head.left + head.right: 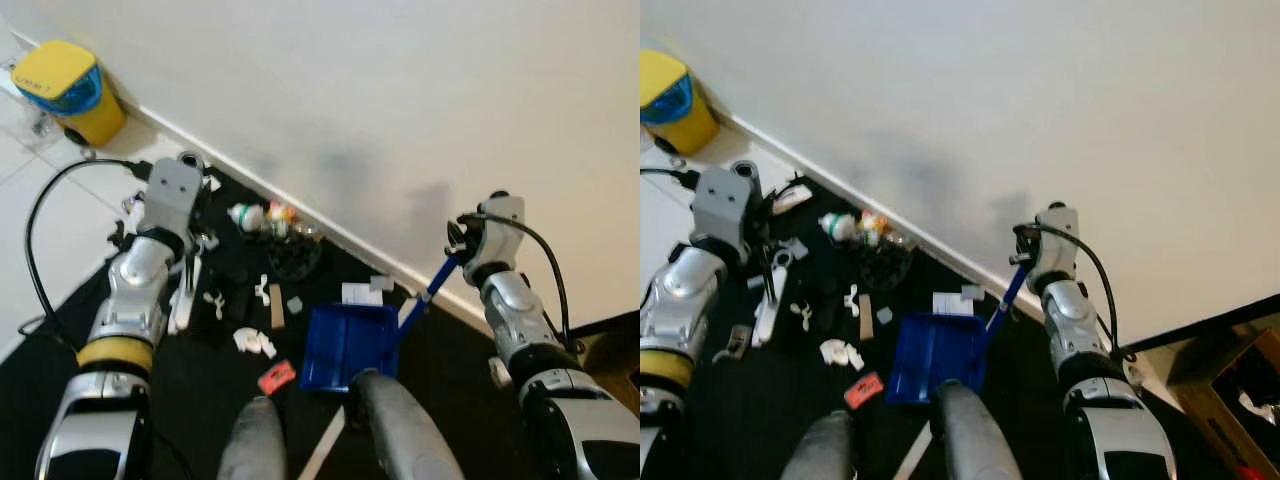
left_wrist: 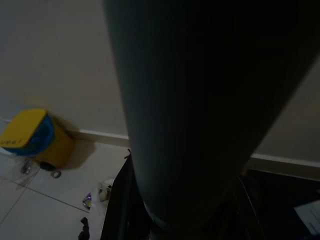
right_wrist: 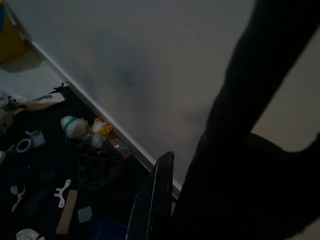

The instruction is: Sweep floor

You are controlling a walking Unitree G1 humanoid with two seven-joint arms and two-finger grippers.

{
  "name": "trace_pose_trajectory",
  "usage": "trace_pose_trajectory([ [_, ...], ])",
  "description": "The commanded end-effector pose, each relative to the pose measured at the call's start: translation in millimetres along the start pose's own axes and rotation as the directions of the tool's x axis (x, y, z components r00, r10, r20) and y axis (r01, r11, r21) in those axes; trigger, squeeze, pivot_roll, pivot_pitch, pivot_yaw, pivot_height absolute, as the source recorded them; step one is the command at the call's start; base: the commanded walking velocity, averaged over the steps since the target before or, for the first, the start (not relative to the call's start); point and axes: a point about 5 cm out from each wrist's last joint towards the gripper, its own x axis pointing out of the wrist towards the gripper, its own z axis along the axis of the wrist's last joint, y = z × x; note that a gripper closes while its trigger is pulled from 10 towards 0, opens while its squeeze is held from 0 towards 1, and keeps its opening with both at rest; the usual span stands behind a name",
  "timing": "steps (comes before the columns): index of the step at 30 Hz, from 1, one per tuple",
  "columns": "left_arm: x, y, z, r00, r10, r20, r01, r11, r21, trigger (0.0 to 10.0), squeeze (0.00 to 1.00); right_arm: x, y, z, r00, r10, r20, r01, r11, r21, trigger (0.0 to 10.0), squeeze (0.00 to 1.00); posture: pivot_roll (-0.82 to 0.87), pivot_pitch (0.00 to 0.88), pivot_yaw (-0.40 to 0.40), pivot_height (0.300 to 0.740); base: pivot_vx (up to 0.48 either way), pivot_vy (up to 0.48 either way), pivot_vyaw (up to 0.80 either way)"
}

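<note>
The blue dustpan [image 1: 348, 345] lay on the black mat [image 1: 450, 370] beside the baseboard, its long axis running diagonally: pan mouth toward the scattered debris [image 1: 255, 300], handle [image 1: 428, 290] rising toward the wall. The right gripper [image 1: 458, 245] was clenched on the handle's upper end, forearm extended forward and up. The left gripper [image 1: 195, 245] was holding a white brush [image 1: 183, 295] by its handle. The yellow bin [image 1: 65, 88] carried writing too small to read.
</note>
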Motion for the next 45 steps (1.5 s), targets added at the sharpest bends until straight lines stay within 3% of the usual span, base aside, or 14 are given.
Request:
trace_pose_trajectory([
  [1, 0.3, 15.0, 7, 0.998, 0.047, 0.038, -0.048, 0.999, 0.016, 10.0, 0.00, 1.3, -1.2, 2, 1.000, -0.022, 0.019, 0.022, 1.000, 0.015, 10.0, 0.00, 0.05, 0.296, -0.093, 0.740, 0.000, 0.000, 0.00],
  [7, 3.2, 22.3, 10, 0.996, 0.074, 0.054, -0.074, 0.997, 0.007, 10.0, 0.00, 12.7, 3.0, 26, 0.993, -0.021, 0.119, 0.014, 0.998, 0.060, 10.0, 0.00, 0.05, 0.342, -0.100, 0.740, 0.000, 0.000, 0.00],
  [13, 8.9, 26.4, 16, 0.993, 0.095, 0.077, -0.096, 0.995, 0.019, 10.0, 0.00, 24.9, 10.8, 53, 0.979, 0.006, 0.203, -0.009, 1.000, 0.013, 10.0, 0.00, 0.05, 0.365, -0.102, 0.740, 0.000, 0.000, 0.00],
  [18, 10.4, 27.4, 17, 0.991, 0.102, 0.083, -0.104, 0.994, 0.026, 10.0, 0.00, 26.1, 12.2, 57, 0.976, 0.013, 0.217, -0.010, 1.000, -0.015, 10.0, 0.00, 0.04, 0.370, -0.104, 0.740, 0.000, 0.000, 0.00],
  [24, 13.8, 27.7, 17, 0.990, 0.110, 0.084, -0.114, 0.993, 0.040, 10.0, 0.00, 24.9, 21.9, 52, 0.976, 0.069, 0.207, -0.045, 0.992, -0.120, 10.0, 0.00, 0.04, 0.377, -0.106, 0.740, 0.000, 0.000, 0.00],
  [26, 16.8, 25.9, 15, 0.989, 0.120, 0.081, -0.123, 0.992, 0.041, 10.0, 0.00, 21.3, 31.9, 42, 0.977, 0.102, 0.188, -0.067, 0.981, -0.183, 10.0, 0.00, 0.03, 0.375, -0.106, 0.740, 0.000, 0.000, 0.00],
  [29, 16.8, 25.9, 15, 0.989, 0.120, 0.081, -0.123, 0.992, 0.041, 10.0, 0.00, 21.3, 31.9, 42, 0.977, 0.102, 0.188, -0.067, 0.981, -0.183, 10.0, 0.00, 0.03, 0.375, -0.106, 0.740, 0.000, 0.000, 0.00],
  [32, 23.4, 17.6, 15, 0.982, 0.166, 0.093, -0.173, 0.983, 0.069, 10.0, 0.00, 14.4, 42.8, 27, 0.980, 0.100, 0.170, -0.060, 0.972, -0.225, 10.0, 0.00, 0.02, 0.373, -0.105, 0.740, 0.000, 0.000, 0.00],
  [37, 28.7, 6.3, 15, 0.979, 0.180, 0.099, -0.188, 0.979, 0.078, 10.0, 0.00, 9.9, 47.2, 20, 0.982, 0.056, 0.179, -0.015, 0.975, -0.221, 10.0, 0.00, 0.00, 0.386, -0.104, 0.740, 0.000, 0.000, 0.00],
  [43, 37.0, -16.6, 15, 0.985, 0.148, 0.084, -0.148, 0.989, -0.010, 10.0, 0.00, 7.8, 45.6, 17, 0.983, -0.017, 0.183, 0.044, 0.988, -0.145, 10.0, 0.00, -0.01, 0.394, -0.105, 0.740, 0.000, 0.000, 0.00],
  [45, 41.4, -34.2, 16, 0.989, 0.125, 0.076, -0.120, 0.990, -0.069, 10.0, 0.00, 7.4, 45.1, 16, 0.983, -0.034, 0.181, 0.059, 0.989, -0.137, 10.0, 0.00, -0.02, 0.396, -0.105, 0.740, 0.000, 0.000, 0.00],
])
